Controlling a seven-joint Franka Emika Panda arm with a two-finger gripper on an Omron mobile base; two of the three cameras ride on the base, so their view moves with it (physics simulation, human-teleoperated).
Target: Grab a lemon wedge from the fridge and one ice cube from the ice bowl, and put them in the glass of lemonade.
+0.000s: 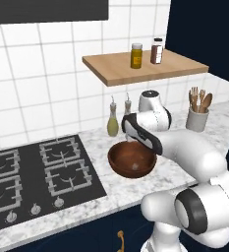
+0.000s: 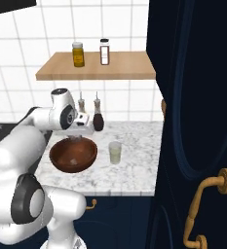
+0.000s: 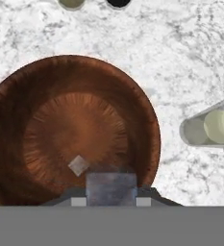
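The ice bowl [image 1: 132, 160] [image 2: 73, 154] [image 3: 46, 125], dark-brown and glossy, stands on the marble counter beside the stove. My gripper [image 1: 130, 141] [image 2: 76, 138] [image 3: 111, 200] hangs just above the bowl's near side, pointing down. It is shut on an ice cube [image 3: 111, 185], a pale translucent block between the finger tips. Another ice cube [image 3: 78, 165] [image 1: 135, 169] lies on the bowl's floor. The glass of lemonade [image 2: 115, 152] [image 3: 214, 127] stands on the counter right of the bowl. The lemon wedge and the fridge are out of view.
A black gas stove [image 1: 32, 172] lies left of the bowl. Two oil bottles [image 1: 113, 123] [image 2: 98, 116] stand behind it under a wooden shelf [image 1: 145, 66] with two jars. A utensil crock [image 1: 197, 118] is at the back right. A tall navy cabinet [image 2: 198, 121] borders the counter's right.
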